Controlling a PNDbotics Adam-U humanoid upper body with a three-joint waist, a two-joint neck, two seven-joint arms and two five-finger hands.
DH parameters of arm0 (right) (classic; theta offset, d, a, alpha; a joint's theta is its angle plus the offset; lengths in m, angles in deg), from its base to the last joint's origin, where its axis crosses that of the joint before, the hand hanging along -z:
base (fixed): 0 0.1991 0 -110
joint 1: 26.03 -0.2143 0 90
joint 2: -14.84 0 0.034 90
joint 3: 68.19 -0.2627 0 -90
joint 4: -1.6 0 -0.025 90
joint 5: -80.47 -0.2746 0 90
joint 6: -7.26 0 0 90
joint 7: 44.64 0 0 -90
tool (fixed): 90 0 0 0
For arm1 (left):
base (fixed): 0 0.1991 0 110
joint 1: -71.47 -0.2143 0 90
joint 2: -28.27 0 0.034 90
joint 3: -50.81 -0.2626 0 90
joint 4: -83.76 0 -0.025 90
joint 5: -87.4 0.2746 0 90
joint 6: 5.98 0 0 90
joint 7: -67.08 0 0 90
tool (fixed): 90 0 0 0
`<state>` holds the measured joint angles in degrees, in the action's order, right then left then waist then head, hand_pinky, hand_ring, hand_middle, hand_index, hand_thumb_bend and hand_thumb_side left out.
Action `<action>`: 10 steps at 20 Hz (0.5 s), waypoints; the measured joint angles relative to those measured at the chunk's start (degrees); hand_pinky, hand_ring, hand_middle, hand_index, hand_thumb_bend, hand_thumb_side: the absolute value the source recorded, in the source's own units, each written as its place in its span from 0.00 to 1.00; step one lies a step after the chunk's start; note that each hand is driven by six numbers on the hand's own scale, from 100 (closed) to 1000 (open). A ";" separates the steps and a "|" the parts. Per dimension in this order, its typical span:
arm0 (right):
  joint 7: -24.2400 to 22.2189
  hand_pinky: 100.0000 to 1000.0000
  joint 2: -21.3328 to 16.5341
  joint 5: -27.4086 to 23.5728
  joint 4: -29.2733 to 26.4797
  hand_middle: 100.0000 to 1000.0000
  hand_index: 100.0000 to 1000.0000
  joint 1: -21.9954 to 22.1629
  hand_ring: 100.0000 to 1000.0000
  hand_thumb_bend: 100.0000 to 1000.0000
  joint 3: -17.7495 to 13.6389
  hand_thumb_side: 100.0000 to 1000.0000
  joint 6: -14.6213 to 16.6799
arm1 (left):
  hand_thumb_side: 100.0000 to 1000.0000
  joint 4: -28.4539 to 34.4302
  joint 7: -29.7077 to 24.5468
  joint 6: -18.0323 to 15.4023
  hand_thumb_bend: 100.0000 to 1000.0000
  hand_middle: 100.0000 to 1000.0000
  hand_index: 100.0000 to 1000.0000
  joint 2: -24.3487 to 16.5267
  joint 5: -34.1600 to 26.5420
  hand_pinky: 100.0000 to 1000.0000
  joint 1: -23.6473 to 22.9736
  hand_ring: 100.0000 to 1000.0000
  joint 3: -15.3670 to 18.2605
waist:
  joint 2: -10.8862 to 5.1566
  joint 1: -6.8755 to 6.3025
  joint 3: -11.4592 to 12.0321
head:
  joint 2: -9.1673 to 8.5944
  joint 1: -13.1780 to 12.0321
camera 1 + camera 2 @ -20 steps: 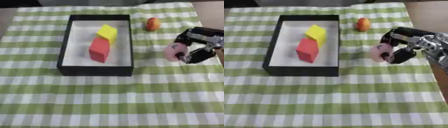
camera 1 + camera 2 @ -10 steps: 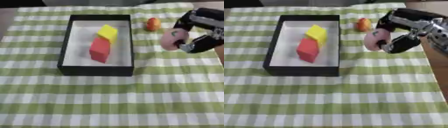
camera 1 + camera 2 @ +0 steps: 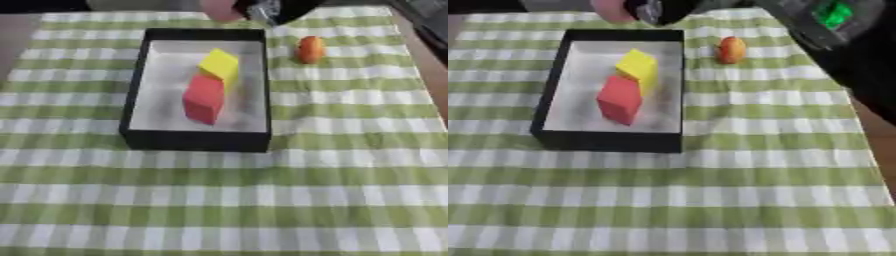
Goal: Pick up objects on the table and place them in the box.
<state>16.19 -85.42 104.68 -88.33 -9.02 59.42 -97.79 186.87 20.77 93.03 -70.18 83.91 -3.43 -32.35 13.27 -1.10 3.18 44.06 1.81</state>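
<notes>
My right hand (image 3: 273, 9) is at the top edge of the view, above the far end of the black box (image 3: 133, 100), shut on a pink rounded object (image 3: 219, 10). The forearm (image 3: 833, 30) crosses the upper right corner of the right eye view. Inside the box lie a yellow block (image 3: 219, 65) and a red block (image 3: 204, 98), touching each other. An orange, peach-like fruit (image 3: 310, 49) sits on the cloth to the right of the box. My left hand shows in no view.
A green and white checked cloth (image 3: 262, 200) covers the table. Bare brown table (image 3: 429, 65) shows along the right edge.
My right hand has carried the pink object up and to the left, from right of the box to above its far end. The fruit and blocks have not moved.
</notes>
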 measured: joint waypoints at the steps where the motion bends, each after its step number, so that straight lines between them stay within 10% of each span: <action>1: 0.23 0.80 2.07 1.40 2.69 0.49 0.61 -0.34 0.58 0.11 0.07 0.00 1.02 | 0.35 0.00 -0.11 -0.02 0.53 0.75 0.83 -0.05 0.00 0.70 0.36 0.71 -0.01 | 0.00 0.06 0.65 | 0.00 0.36; 10: 2.10 0.77 14.50 12.02 21.27 0.49 0.61 3.41 0.58 0.09 0.21 0.00 10.98 | 0.35 0.04 -0.55 -0.18 0.53 0.75 0.83 -0.06 0.00 0.70 2.15 0.71 -0.35 | 0.08 0.88 4.38 | 0.02 3.69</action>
<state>18.29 -70.92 116.70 -67.06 -5.61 59.63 -86.82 186.91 20.21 92.86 -70.24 83.91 -1.28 -32.70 13.36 -0.23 7.56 44.08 5.50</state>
